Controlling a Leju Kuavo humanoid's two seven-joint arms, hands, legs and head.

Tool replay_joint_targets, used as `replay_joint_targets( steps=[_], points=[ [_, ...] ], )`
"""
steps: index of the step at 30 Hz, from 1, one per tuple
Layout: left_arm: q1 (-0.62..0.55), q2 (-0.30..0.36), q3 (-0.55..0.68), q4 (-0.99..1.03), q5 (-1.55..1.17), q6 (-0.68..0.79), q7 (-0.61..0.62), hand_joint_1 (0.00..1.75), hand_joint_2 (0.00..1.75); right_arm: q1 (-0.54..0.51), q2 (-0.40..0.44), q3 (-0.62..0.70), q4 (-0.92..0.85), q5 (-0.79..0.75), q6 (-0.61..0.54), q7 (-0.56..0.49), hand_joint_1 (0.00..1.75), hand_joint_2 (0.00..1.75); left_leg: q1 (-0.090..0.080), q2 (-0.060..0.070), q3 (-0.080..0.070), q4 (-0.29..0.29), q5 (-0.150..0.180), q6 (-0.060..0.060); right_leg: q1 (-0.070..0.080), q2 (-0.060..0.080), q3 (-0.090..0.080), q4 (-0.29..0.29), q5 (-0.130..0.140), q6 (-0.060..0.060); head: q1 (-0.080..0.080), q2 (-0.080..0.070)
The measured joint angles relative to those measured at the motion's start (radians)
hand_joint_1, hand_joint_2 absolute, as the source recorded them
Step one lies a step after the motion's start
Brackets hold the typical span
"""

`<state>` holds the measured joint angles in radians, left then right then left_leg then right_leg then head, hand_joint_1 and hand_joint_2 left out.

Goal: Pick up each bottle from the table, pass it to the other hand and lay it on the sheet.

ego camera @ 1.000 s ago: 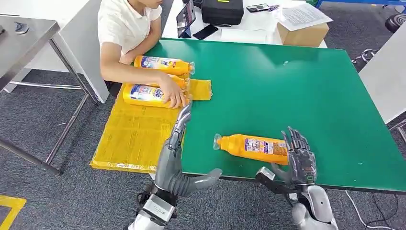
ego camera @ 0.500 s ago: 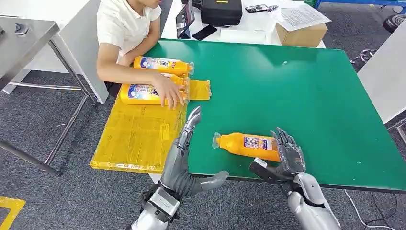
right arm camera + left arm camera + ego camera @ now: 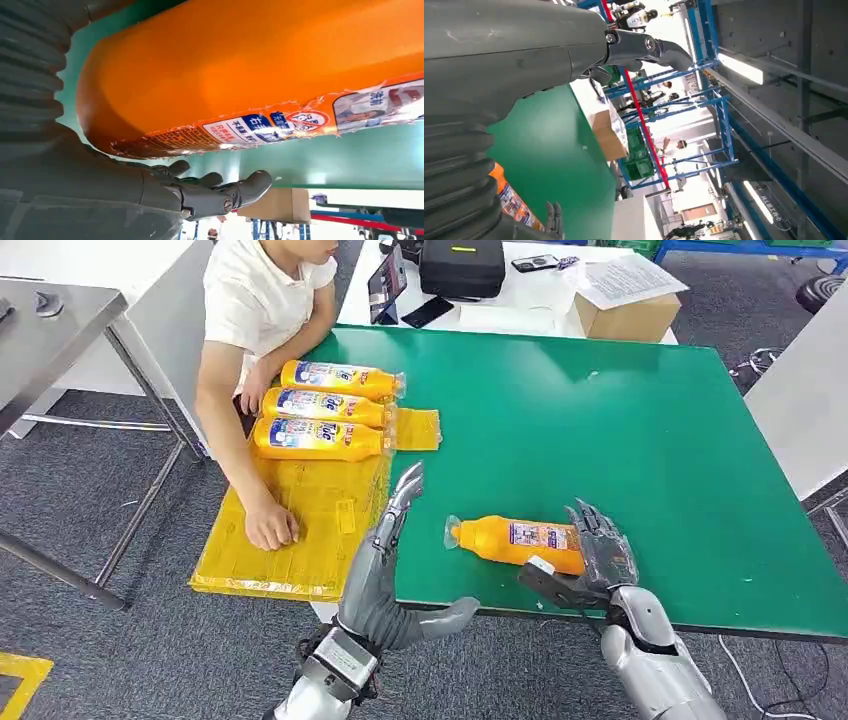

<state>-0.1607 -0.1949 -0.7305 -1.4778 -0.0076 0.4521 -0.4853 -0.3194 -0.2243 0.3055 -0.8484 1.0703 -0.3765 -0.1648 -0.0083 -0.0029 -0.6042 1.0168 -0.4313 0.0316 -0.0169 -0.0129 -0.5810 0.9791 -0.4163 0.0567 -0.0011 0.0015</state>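
Left hand [image 3: 385,545] upright, fingers apart; right hand [image 3: 598,558] open.

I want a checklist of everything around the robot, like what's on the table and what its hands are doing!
Surface: green table, in good order.
Job's things: one orange bottle lying on the table; three bottles side by side on the yellow sheet.
Clutter: cardboard box, black case, papers on the white table behind.
Hands: left hand open, raised; right hand at the bottle's base, grip unclear.
Cables: nothing seen on the table.
Surroundings: a person's hand rests on the sheet.
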Motion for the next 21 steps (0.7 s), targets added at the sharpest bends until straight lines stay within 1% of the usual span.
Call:
replay_joint_targets(
  steps=[1,2,7,11,16,18,21],
  points=[
    [0.0,0.0,0.0,0.0,0.0,0.0,0.001,0.0,1.75,-0.003,0.0,0.003,0.001,0.006,0.0,0.01,0.89,1.75,0.0,0.0,0.0,0.0,0.0,0.0,0.0,0.0,0.0,0.0,0.0,0.0,0.0,0.0],
    [0.0,0.0,0.0,0.0,0.0,-0.002,0.002,0.0,1.75,-0.005,0.0,0.005,0.003,0.009,0.002,0.021,1.75,1.75,0.0,0.0,0.001,0.0,0.0,0.0,0.0,0.0,0.0,0.0,0.0,0.0,0.0,0.0],
    [0.0,0.0,0.0,0.0,-0.002,-0.016,0.018,0.0,1.75,-0.031,-0.002,0.016,0.022,0.003,0.074,0.053,1.75,1.75,0.0,0.001,0.002,0.0,0.0,0.0,0.0,0.0,0.001,0.0,0.0,0.0,0.0,0.0],
    [-0.001,-0.002,0.0,0.0,-0.002,-0.021,0.021,0.0,1.75,-0.05,-0.013,0.018,0.032,-0.054,0.14,0.016,1.75,1.75,0.0,0.0,0.003,0.0,0.0,0.0,0.0,0.0,0.002,0.0,0.0,0.0,0.0,0.0],
    [-0.008,-0.002,0.0,0.005,0.024,-0.05,0.022,0.0,1.75,-0.061,-0.036,0.011,0.033,-0.242,0.274,-0.08,1.75,1.75,0.0,0.001,0.005,0.0,0.0,0.0,0.0,0.001,0.003,-0.001,0.0,0.0,0.0,0.0],
    [-0.01,-0.002,0.0,0.008,0.06,-0.083,0.042,0.0,1.75,-0.063,-0.047,0.005,0.032,-0.303,0.315,-0.095,1.75,1.75,0.0,0.001,0.008,0.0,-0.002,-0.001,0.0,0.001,0.002,-0.001,-0.001,0.0,0.0,0.0],
    [-0.014,-0.002,0.0,0.018,0.093,-0.113,0.064,0.0,1.75,-0.061,-0.062,0.0,0.025,-0.344,0.351,-0.097,1.75,1.75,0.001,0.001,0.013,0.0,-0.005,-0.002,0.001,0.002,0.0,-0.001,-0.003,-0.002,0.0,0.0]
  ],
)
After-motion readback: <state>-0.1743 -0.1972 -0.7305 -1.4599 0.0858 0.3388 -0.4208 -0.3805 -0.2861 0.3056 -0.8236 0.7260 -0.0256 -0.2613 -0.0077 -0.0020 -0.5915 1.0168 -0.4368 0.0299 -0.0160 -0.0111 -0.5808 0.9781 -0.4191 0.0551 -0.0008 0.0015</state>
